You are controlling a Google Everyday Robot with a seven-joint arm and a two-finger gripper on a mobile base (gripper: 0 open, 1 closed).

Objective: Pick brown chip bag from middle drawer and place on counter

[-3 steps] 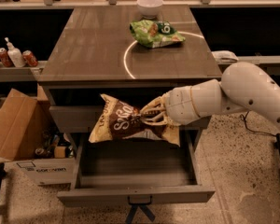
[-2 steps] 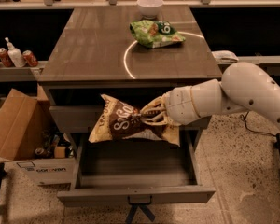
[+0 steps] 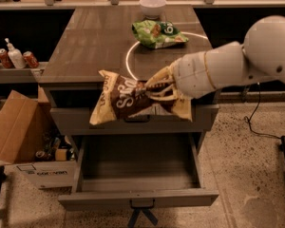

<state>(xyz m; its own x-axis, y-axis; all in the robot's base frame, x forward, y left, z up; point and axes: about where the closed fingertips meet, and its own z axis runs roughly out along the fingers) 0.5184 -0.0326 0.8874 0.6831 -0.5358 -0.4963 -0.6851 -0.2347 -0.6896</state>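
Since a second ago: arm up, brown chip bag (image 3: 121,103) carried higher with it. The bag's top edge is now level with the front lip of the table (image 3: 90,42). Before, it hung lower, against the cabinet face.

Progress:
- Pick is done. The bag is out of the middle drawer (image 3: 137,198), which stands pulled open below.
- Place is not done. The bag is in the air in front of the table edge, not over the top yet.
- Left to do, as I judge it: a little more lift, a reach forward over the table, then set down and release.

Grip: my end effector (image 3: 154,90) is clamped on the bag's right half, fingers pinching the crinkled middle. The bag runs out to my left and its free pale end droops down-left, so it hangs to the side of the end effector rather than under it.

Note: a green chip bag (image 3: 157,33) lies on the far side of the table, on the white circle line (image 3: 128,63). The nearer part of the table looks the likelier landing spot.
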